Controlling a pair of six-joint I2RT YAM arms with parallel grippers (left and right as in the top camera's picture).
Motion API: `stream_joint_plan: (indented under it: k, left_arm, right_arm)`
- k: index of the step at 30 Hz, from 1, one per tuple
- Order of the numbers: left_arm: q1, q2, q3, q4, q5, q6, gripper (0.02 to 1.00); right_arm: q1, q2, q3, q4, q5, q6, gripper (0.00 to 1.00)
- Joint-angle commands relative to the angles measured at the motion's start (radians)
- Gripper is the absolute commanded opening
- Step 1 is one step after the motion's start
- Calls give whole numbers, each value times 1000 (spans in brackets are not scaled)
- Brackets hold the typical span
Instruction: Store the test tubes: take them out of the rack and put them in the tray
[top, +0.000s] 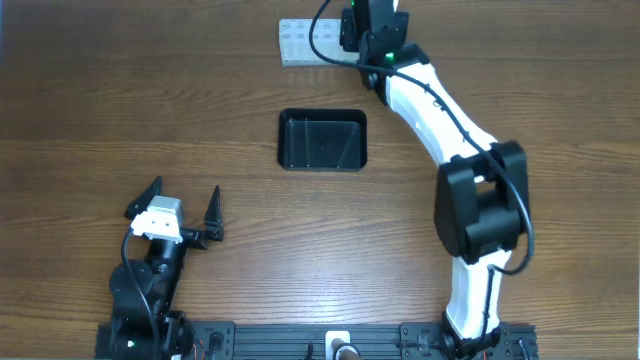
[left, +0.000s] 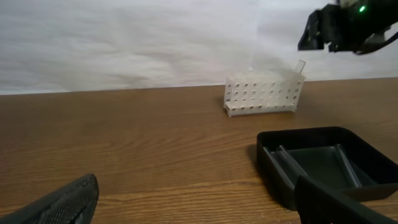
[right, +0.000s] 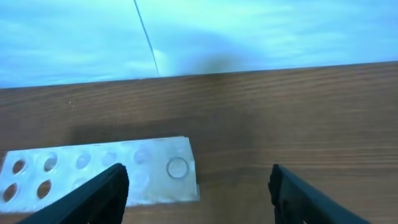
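test tube (right: 177, 167) is judged light, slick, breakable (clear-walled) | to be pinched gently below its rim, above rack (right: 93, 177) | right gripper (right: 198, 171) is held wide, empty

Bright, even overhead light falls on the wooden table (top: 150, 100). Clear test tubes lie on the black tray (top: 322, 114) floor, and a soft shadow smudges the wall (right: 217, 62).
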Motion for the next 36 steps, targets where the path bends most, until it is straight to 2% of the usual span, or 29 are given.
stream_joint_plan:
  k: [1,18,22,32,36]
  left_arm:
    - [5,-9,-5,-1,13,14,1000]
    - [5,-9,-5,-1,13,14,1000]
    - [5,-9,-5,-2,13,14,1000]
    - [5,-9,-5,-1,13,14,1000]
    - [5,-9,-5,-2,13,14,1000]
  right_arm:
    - [1,47,5,40,-16,-4,709]
    - [1,141,5,158,-14,-4,627]
    - [0,144,5,161,-5,-4,584]
    - [0,144,5,189,-3,-4,402]
    - [0,144,5,188,-3,-4,270]
